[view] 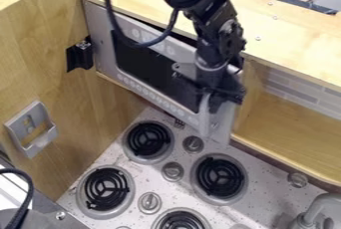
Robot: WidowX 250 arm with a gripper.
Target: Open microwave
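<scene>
Speckled stove top (pixel 263 208) down below, black coil burners (pixel 148 139) dotted across it, and just above, the microwave (pixel 150 66) sits in its wooden cabinet (pixel 299 136)! Black tool (pixel 216 104) hanging down at the microwave's right end; spread or pressed together, I can't tell.

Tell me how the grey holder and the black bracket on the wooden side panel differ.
Colour: the holder is light grey, the bracket black.
Size: the holder looks clearly larger than the bracket.
Shape: the holder is a frame around a recess, while the bracket is a compact, chunky piece.
Place: the holder sits low on the panel, the bracket higher, right by the microwave's left edge.
Both are mounted on that same panel.
</scene>
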